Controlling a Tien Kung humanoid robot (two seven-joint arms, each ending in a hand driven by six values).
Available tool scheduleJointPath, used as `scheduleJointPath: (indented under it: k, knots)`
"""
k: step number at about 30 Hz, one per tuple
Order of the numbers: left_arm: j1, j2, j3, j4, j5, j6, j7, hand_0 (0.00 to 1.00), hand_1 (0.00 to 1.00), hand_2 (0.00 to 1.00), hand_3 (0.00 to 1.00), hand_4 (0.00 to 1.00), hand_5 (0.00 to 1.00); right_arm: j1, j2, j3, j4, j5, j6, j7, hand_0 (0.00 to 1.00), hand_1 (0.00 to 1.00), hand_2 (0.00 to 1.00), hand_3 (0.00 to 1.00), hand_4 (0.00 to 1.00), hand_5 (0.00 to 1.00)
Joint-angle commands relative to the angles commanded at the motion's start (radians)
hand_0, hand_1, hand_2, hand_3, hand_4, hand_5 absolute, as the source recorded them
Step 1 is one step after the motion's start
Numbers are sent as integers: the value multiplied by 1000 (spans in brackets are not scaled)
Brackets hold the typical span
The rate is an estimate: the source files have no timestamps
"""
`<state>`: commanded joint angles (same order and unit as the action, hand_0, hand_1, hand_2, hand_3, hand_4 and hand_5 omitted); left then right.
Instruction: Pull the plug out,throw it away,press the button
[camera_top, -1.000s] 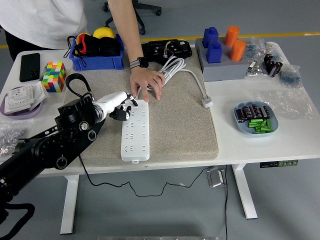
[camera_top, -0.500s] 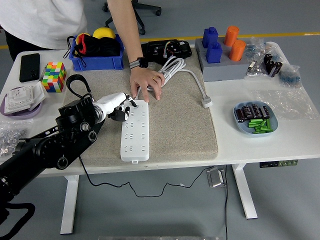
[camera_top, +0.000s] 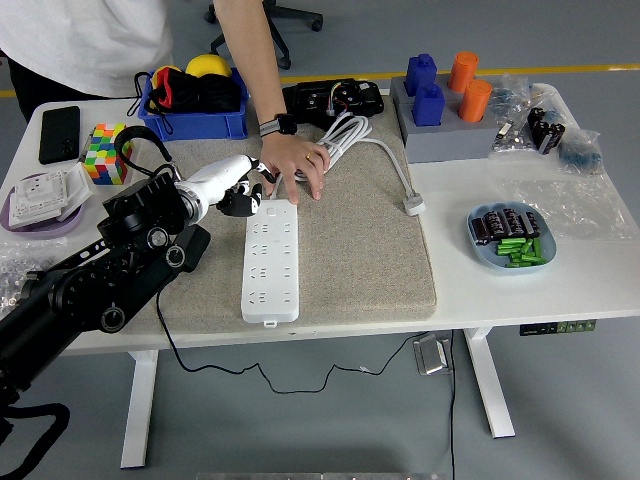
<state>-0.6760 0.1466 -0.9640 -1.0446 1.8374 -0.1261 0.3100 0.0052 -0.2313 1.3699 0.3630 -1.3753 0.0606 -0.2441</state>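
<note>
A white power strip lies lengthwise on a beige mat. My left hand is at the strip's far left corner, its black fingers curled and empty just beside and above the strip. A person's hand rests on the strip's far end and on the coiled white cable. My right arm is out of view.
A blue bin, a colour cube and a phone stand at the back left. A purple plate lies at the left edge. A grey block with blue and orange shapes and a blue plate stand on the right.
My left hand has moved up and away from me, from beside the strip's upper sockets to its far left corner. The person's hand stays put.
</note>
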Motion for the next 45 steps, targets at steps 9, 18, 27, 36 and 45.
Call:
scheduleJointPath:
  k: [9,18,27,36,45]
  knots:
    - [132,45,-257,-128,103,15,0,153,195,358,783,610,2,-3,-2,3,0,-3,0,0,753,702,710,725,762,648]
    - [253,77,-430,-174,133,69,-45,666,718,744,854,734,50,1,-3,11,3,-5,-1,0,753,702,710,725,762,648]
    - [348,89,-563,-182,89,168,-169,795,802,814,869,759,174,10,0,13,-1,-12,-1,-1,752,702,710,725,763,649]
    - [381,79,-613,-184,95,180,-172,810,817,826,869,774,414,8,2,16,1,-14,-1,0,754,702,710,725,763,649]
    - [400,69,-589,-189,102,142,-124,817,822,834,877,778,399,-4,12,34,-1,-22,-5,1,754,703,710,725,763,649]
